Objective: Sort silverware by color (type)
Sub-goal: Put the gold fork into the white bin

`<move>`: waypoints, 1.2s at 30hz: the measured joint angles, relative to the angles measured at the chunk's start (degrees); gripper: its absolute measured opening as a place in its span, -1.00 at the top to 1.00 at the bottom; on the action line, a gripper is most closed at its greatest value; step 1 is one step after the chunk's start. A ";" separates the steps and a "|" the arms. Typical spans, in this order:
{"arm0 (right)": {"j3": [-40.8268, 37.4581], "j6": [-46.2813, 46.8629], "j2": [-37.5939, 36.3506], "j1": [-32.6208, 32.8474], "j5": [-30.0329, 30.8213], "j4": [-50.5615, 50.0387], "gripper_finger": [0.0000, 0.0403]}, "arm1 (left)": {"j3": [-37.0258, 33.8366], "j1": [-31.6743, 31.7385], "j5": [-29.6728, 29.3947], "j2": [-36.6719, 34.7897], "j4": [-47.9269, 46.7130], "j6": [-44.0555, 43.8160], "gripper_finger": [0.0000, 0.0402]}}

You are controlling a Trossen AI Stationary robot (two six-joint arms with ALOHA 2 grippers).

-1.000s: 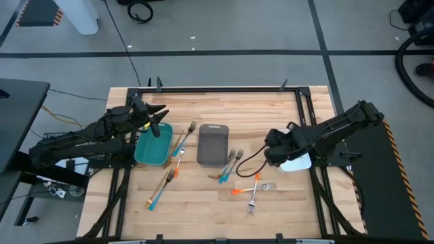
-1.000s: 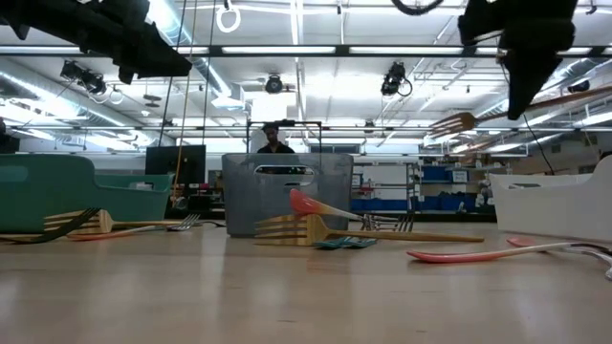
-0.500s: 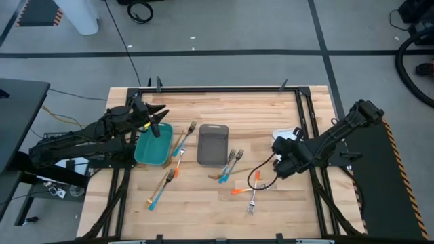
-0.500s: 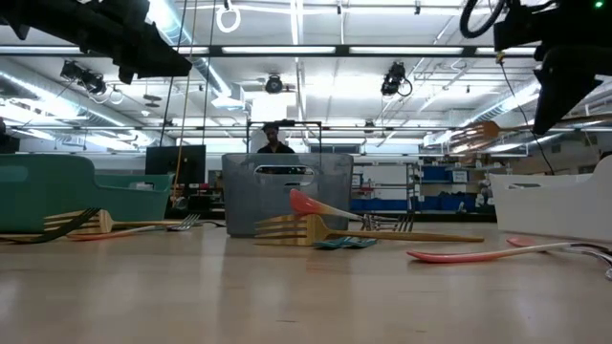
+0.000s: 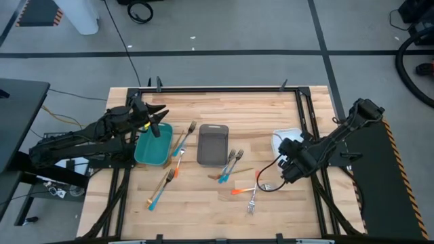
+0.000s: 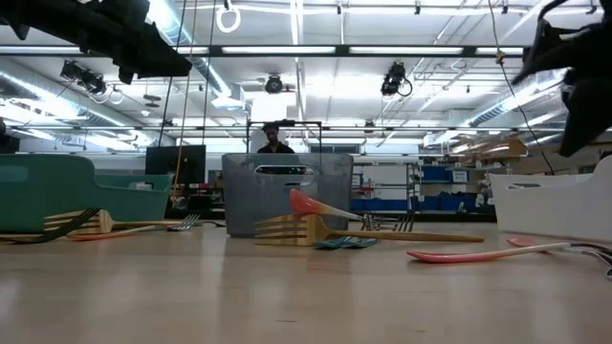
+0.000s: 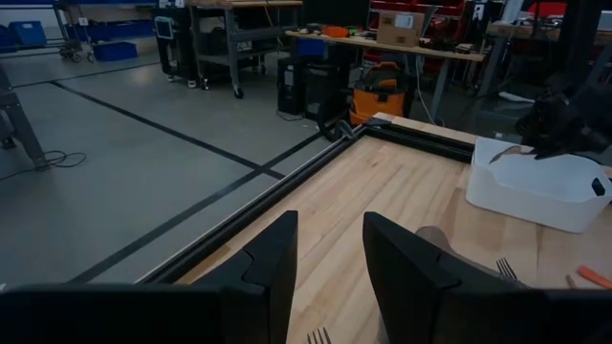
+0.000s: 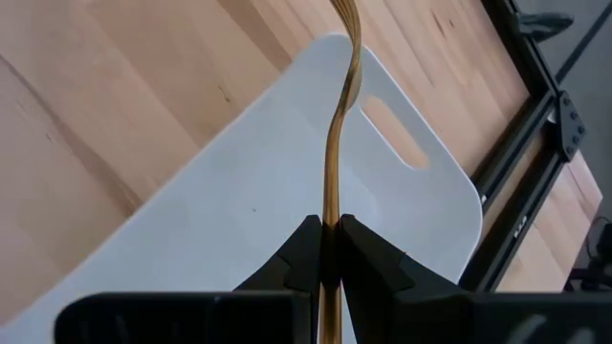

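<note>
My right gripper [image 5: 287, 165] hangs over the white tray [image 5: 283, 139] at the table's right, shut on a thin gold utensil [image 8: 335, 143] that shows edge-on in the right wrist view and blurred in the low view [image 6: 488, 149]. My left gripper [image 7: 330, 272] waits open and empty above the teal tray [image 5: 150, 149] at the left. Other silverware lies flat on the wood: blue-handled forks [image 5: 182, 139] beside the teal tray, another [image 5: 161, 188] nearer the front, a small pile [image 5: 229, 166] by the grey tray [image 5: 212, 144], and an orange utensil [image 5: 241, 192] crossed by a fork [image 5: 252, 200]. My right gripper pinches the gold utensil's handle [image 8: 331, 212] between its two fingers, which lie on its flat faces. The fingers slant downward over the white tray. The utensil sticks out ahead of them, its curved free end [image 8: 350, 43] foremost, lifted clear of tray and table.
The three trays stand in a row across the table's middle. A black frame [image 5: 224, 89] runs round the table's edges. Bare wood lies along the far side and the near right corner. A person [image 6: 275, 139] stands in the room beyond the grey tray.
My right gripper has swung toward the table's right and near edges and sunk lower, turning about its wrist, with the gold utensil still in its shut fingers. The utensil has come down with it over the white tray.
</note>
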 joint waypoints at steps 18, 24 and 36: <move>-1.76 2.66 -0.11 1.66 -1.36 -1.07 0.79 | 0.00 0.00 0.01 0.00 -0.01 -0.02 0.35; -1.76 3.89 -0.17 1.05 -3.66 -1.45 0.79 | 0.00 0.01 0.01 0.00 -0.05 -0.02 0.35; 0.33 2.77 -0.17 -4.97 -11.57 0.25 0.79 | 0.00 0.01 0.01 -0.02 0.84 -0.11 0.35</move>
